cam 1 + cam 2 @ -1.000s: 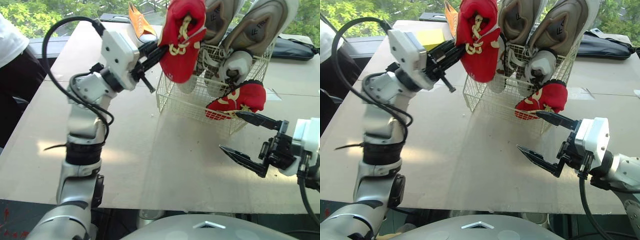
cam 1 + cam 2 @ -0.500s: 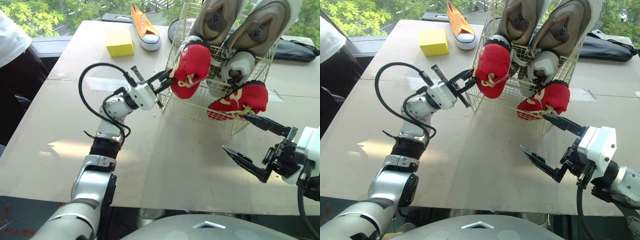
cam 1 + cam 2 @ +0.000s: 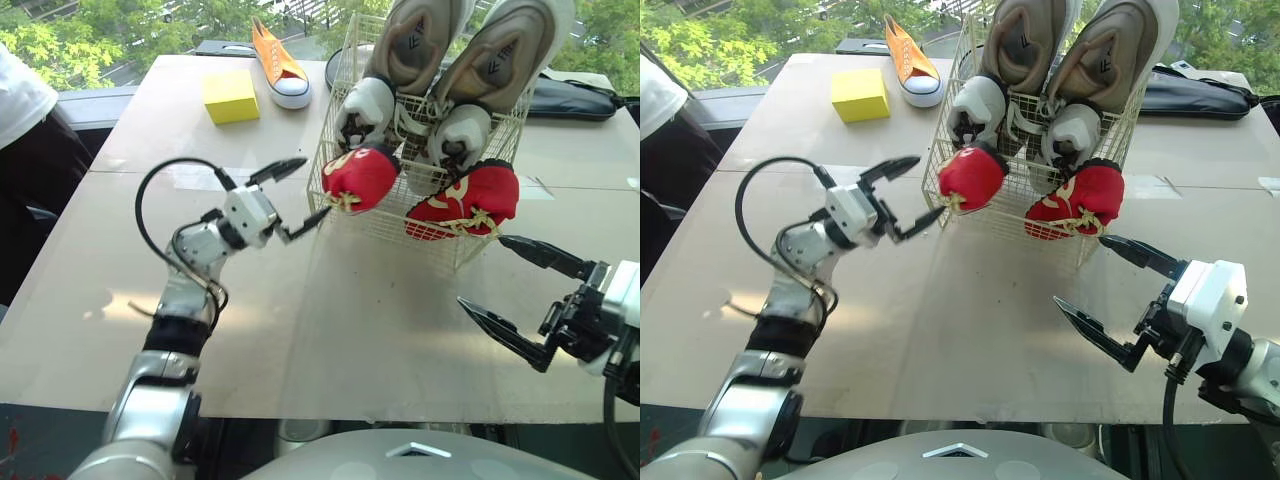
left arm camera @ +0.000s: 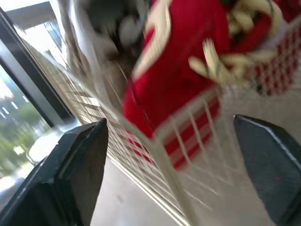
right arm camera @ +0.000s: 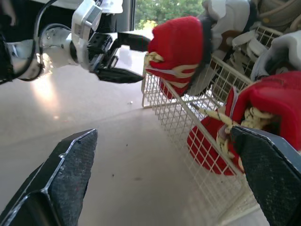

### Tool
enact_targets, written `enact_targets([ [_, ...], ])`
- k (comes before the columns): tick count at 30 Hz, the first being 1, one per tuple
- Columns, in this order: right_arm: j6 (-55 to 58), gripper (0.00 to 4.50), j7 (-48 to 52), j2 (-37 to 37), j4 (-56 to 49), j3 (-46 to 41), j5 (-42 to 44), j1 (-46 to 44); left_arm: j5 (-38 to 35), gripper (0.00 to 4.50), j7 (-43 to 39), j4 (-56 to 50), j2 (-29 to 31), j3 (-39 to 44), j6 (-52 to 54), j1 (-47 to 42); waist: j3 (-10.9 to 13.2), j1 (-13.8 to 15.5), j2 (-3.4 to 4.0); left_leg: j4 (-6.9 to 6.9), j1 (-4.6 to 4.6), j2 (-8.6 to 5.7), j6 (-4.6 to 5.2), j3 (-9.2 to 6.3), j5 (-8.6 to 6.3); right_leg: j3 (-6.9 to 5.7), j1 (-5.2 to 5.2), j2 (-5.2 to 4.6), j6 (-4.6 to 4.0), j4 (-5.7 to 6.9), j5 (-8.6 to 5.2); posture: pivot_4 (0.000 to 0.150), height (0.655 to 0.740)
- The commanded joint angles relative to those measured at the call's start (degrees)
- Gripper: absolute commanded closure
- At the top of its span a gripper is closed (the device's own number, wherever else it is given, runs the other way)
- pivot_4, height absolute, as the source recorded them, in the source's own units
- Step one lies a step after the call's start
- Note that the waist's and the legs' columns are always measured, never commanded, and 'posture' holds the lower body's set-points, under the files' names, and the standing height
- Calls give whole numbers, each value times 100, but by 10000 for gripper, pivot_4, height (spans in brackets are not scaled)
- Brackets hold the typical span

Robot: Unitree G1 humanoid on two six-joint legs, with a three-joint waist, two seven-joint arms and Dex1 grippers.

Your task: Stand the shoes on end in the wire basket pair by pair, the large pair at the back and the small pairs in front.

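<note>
starting with the table (image 3: 350,330), stretching pale across both eye views. seeing the basket (image 3: 385,222) sitting on it toward the far right side. finding the left large shoe (image 3: 400,60) and the right large shoe (image 3: 505,70) standing on end side by side along the back of the basket, rising well above the rim. noting a bag (image 3: 580,98) lying on the table behind the basket to the right, and a person's sleeve (image 3: 15,90) showing at the far left edge. finding the small red pair in front of the large one: the left red shoe (image 3: 360,177) poking over the rim at the front left corner, the right red shoe (image 3: 465,197) leaning over the front wall, laces hanging out. seeing the left gripper (image 3: 315,186) hovering just beside the left red shoe and the basket corner, fingers spread wide, gripping nothing. seeing the right gripper (image 3: 483,271) hanging over the table near the basket's front, fingers likewise spread apart and empty. spotting an orange shoe (image 3: 275,62) lying on the far part of the table, outside the basket and to its left, with a block (image 3: 230,95) just beside it.
</note>
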Motion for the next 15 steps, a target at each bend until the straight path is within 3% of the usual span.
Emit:
enact_targets([
  [1, -211, 0, 646, -91, 235, -564, 24, 316, -1269, 261, 115, -2016, 725, 384, 1965, 596, 19, 26, -18, 0, -10, 4, 0, -2, 0, -2, -8, 0, 0, -1, 0, 1500, 7400],
  [4, -307, 0, 1071, -105, 713, -797, -50, 461, -2160, 261, 274, -3157, 1453, 940, 3276, 1516, 33, 23, -4, 0, -30, 5, -3, -11, -1, -9, -20, -2, 0, -15, 0, 1500, 7400],
  [7, -482, 0, 1419, -64, 1135, -959, -259, 602, -2620, 261, 290, -3650, 1856, 1491, 3995, 2194, 49, 38, 29, -4, -39, 5, -2, -10, -3, -9, -23, -3, 1, -28, -1, 1500, 7400],
  [10, -793, 0, 1782, -16, 1581, -1088, -619, 760, -2988, 261, 199, -3943, 2057, 2089, 4512, 2833, 56, 50, 38, -7, -43, 3, -11, -12, -8, -16, -28, -2, 2, -29, -2, 1500, 7400],
  [15, -1193, 0, 2232, 36, 2136, -1277, -905, 899, -2985, 261, -66, -4151, 2092, 2804, 4816, 3585, 56, 44, 39, -11, -52, 3, -29, -10, -18, -14, -49, 1, 3, -29, -3, 1500, 7400],
])
